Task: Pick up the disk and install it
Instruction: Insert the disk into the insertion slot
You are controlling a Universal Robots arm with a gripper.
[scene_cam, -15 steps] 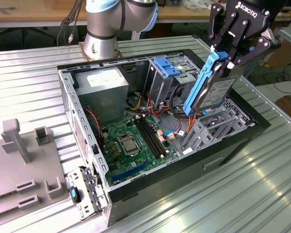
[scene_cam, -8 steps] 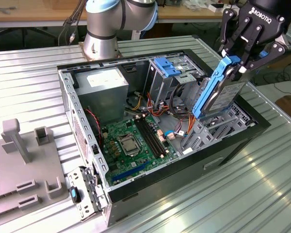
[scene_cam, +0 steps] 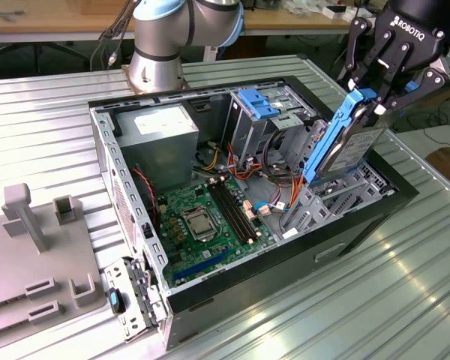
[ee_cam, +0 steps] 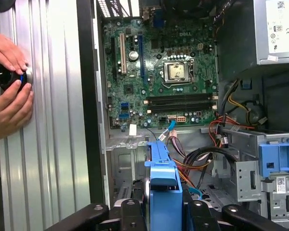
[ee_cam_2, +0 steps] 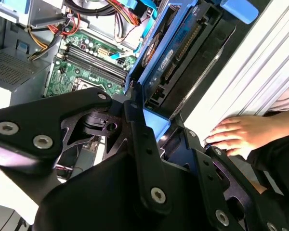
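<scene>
The disk (scene_cam: pixel 351 150), a silver-grey drive framed by bright blue rails, hangs tilted on edge over the end of the open computer case (scene_cam: pixel 270 281) at the exterior view's right. My gripper (scene_cam: pixel 369 101) is shut on its upper end. The disk's lower end sits just above the metal bay in the case floor. In the second wrist view the disk (ee_cam_2: pixel 176 53) runs away from the gripper (ee_cam_2: pixel 151 126), dark underside showing. In the first wrist view its blue rail (ee_cam: pixel 163 175) rises from the gripper (ee_cam: pixel 164 214) over the bay.
Inside the case lie a green motherboard (scene_cam: pixel 206 217), a grey power-supply box (scene_cam: pixel 161 131), a metal drive cage with blue tabs (scene_cam: pixel 266 112) and loose cables. A person's hands (ee_cam: pixel 7 96) rest on the ribbed table beside the case, around a black knob (ee_cam: pixel 4 76). A grey fixture (scene_cam: pixel 37 255) stands at the exterior view's left.
</scene>
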